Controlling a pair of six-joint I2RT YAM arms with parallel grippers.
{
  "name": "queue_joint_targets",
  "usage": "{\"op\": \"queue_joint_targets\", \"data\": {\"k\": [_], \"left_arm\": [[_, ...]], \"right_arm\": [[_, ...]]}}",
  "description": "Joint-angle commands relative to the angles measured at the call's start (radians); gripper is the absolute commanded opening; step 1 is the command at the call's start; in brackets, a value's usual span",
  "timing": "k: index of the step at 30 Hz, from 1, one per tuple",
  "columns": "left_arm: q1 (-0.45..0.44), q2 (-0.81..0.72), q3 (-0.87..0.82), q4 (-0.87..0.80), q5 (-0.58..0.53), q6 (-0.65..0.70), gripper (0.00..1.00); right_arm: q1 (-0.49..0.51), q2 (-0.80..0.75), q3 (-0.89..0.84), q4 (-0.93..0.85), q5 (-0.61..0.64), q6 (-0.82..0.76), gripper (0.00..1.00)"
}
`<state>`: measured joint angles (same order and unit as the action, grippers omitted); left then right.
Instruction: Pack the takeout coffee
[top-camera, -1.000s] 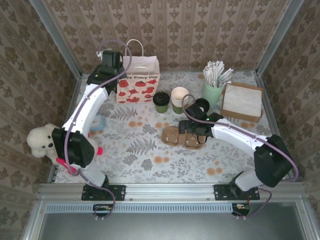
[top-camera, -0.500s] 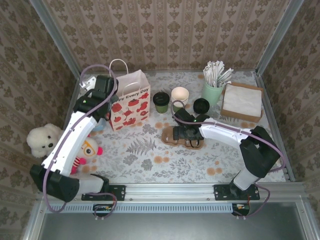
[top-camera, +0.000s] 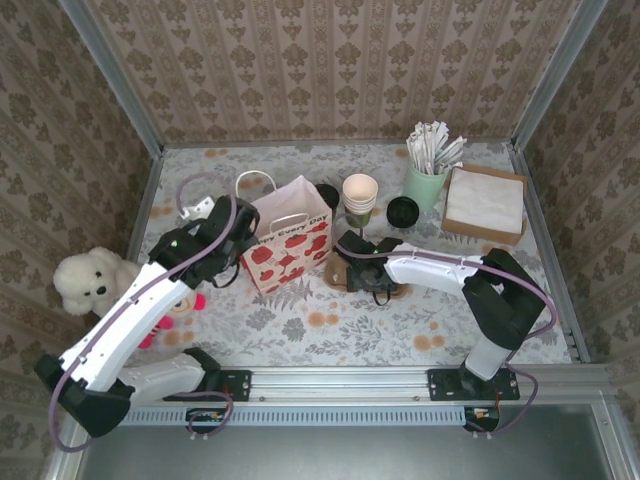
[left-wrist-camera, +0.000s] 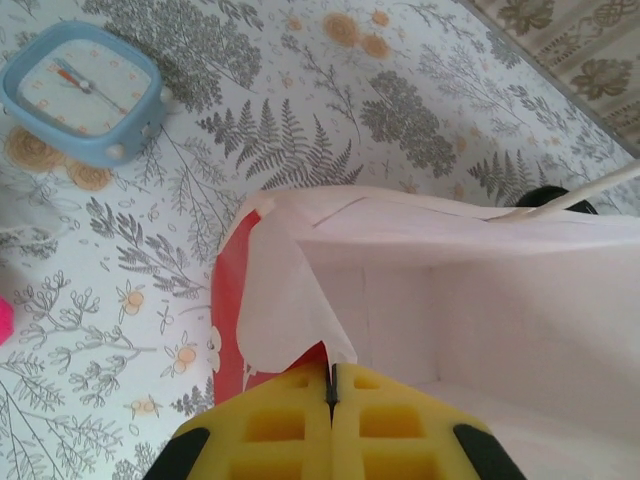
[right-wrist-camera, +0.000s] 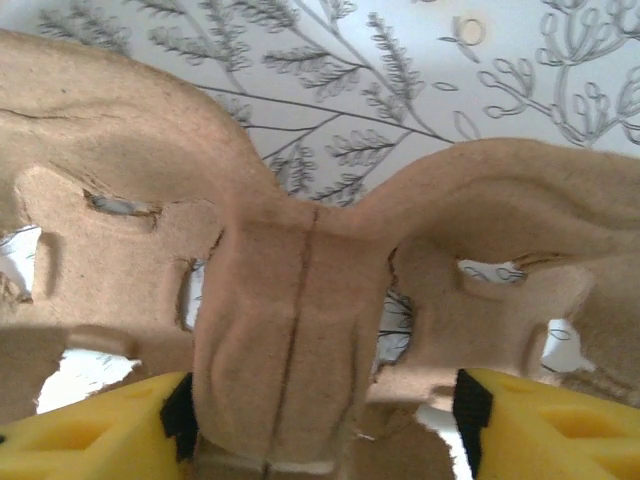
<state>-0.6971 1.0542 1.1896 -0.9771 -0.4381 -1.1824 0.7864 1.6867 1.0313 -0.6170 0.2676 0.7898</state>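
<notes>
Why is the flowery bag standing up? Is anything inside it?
It looks empty: the left gripper pinches the bag's rim, and the left wrist view shows bare white walls inside.

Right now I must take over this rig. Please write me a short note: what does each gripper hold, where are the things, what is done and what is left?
Left gripper: shut on the paper bag rim, bag upright mid-table.
Right gripper: fingers on either side of the cardboard cup carrier; firm grip unclear.
Takeout coffee: behind the bag, partly hidden, on the table.
Done: bag and carrier in hand.
Left: coffee into carrier, then bag.
</notes>
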Motion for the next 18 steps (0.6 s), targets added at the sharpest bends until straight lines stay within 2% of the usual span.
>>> {"op": "queue_joint_targets", "data": {"k": [1,4,9,12,16,18], "left_arm": [[-0.007,-0.069,-0.08,0.023,0.075,0.012,0.09],[-0.007,-0.083,-0.113,0.078,0.128,0.045,0.14],[-0.007,-0.031,-0.015,0.099,0.193,0.163,0.2],[-0.007,-0.004,0.02,0.104,0.236,0.218,0.31],[0.001,-0.013,0.064,0.048,0.222,0.311,0.42],[0.027,-0.045,0.064,0.038,0.229,0.337,0.52]], "right_arm": [[-0.004,-0.023,-0.055,-0.031,0.084,-0.041,0.64],[-0.037,-0.076,-0.121,-0.014,0.065,-0.095,0.58],[-0.114,-0.17,-0.195,-0.035,0.016,-0.208,0.56],[-0.156,-0.214,-0.206,-0.033,-0.01,-0.234,0.6],[-0.177,-0.21,-0.197,0.018,0.015,-0.169,0.72],[-0.177,-0.193,-0.197,0.061,0.037,-0.138,0.73]]}}
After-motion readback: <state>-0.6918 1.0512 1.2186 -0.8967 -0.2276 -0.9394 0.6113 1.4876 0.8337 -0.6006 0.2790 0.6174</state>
